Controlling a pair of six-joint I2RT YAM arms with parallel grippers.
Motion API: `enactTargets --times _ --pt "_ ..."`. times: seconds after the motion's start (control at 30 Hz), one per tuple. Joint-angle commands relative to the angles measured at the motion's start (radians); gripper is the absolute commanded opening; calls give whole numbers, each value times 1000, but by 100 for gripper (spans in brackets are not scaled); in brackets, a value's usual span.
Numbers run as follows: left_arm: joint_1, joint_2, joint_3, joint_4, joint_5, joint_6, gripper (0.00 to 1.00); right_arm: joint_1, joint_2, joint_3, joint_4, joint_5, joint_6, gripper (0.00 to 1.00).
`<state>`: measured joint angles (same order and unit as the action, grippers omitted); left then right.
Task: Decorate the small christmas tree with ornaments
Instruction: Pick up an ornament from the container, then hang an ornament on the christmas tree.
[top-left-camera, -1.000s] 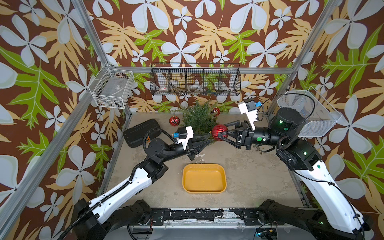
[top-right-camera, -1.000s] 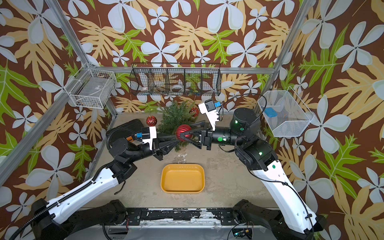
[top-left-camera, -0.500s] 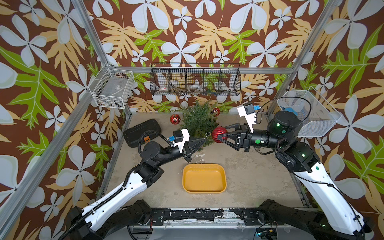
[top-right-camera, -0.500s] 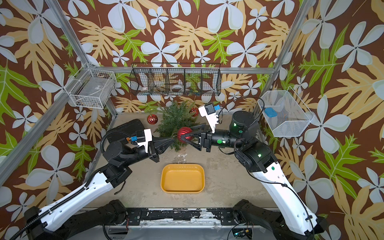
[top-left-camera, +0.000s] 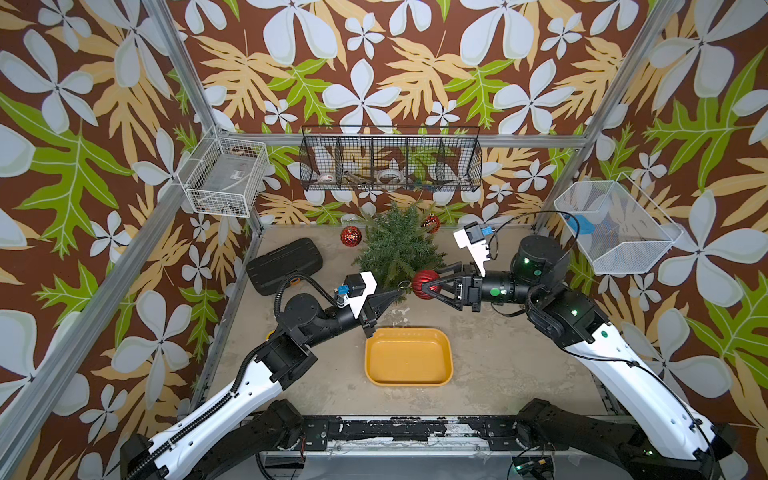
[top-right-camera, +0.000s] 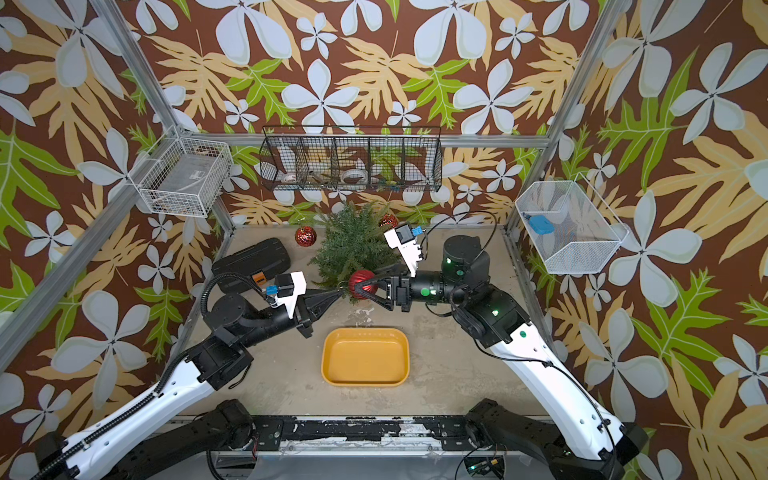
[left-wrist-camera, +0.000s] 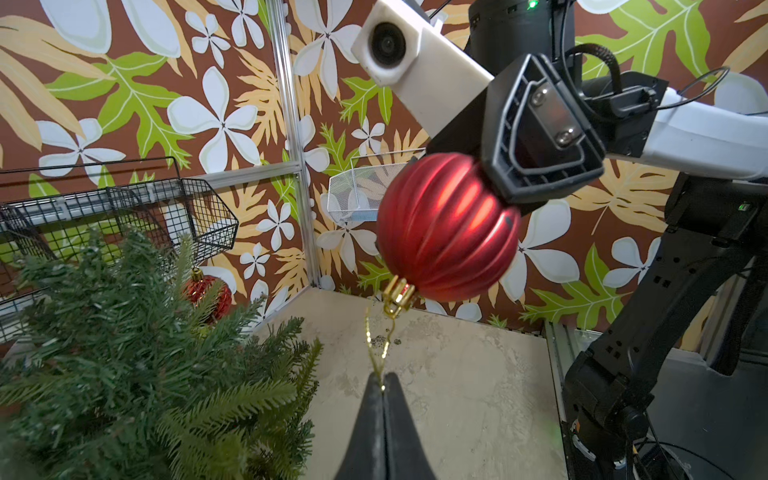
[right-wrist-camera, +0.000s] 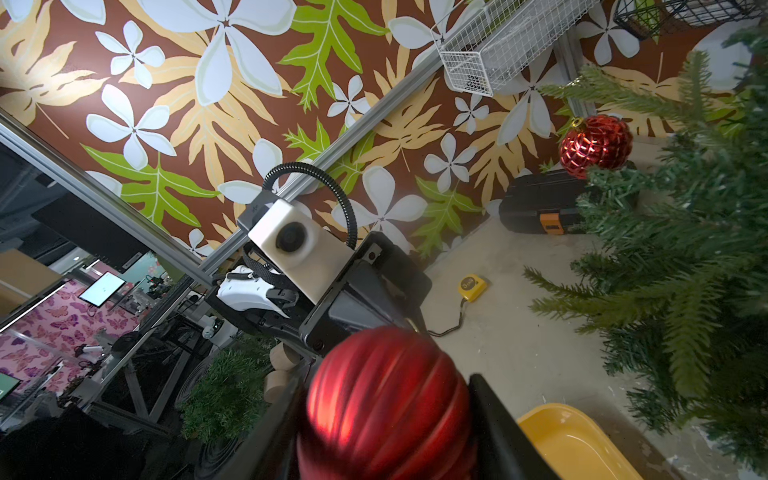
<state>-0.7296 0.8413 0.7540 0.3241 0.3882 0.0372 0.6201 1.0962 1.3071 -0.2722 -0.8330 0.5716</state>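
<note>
Our right gripper (top-left-camera: 434, 286) clamps the ribbed red bauble (top-left-camera: 423, 282) at the near edge of the small christmas tree (top-left-camera: 395, 245), so our left gripper (top-left-camera: 398, 294), pinched shut on its gold loop (left-wrist-camera: 374, 349), can likely hook a branch.

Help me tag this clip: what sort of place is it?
Probably a staged robot test cell in a lab, not a home: aluminium frame holding floral wallpaper panels, left arm and right arm at one tabletop, monitors beyond the wall in the right wrist view.

A robotics lab: a cell of aluminium posts (top-left-camera: 180, 66) and leaf-print panels (top-left-camera: 374, 62), a monitor (right-wrist-camera: 102, 288) lit beyond.
</note>
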Motion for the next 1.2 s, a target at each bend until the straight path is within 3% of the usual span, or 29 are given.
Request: enactTargets --times 0.0,0.27,1.17 --pt "-1 -19 -11 -34 -42 10 3 25 14 -6 56 21 2 46" --pt "-1 -68 -63 -72 -101 13 3 40 50 -8 36 63 -20 44" --pt "29 -1 -56 -89 -208 39 0 41 153 46 -49 179 -108 42"
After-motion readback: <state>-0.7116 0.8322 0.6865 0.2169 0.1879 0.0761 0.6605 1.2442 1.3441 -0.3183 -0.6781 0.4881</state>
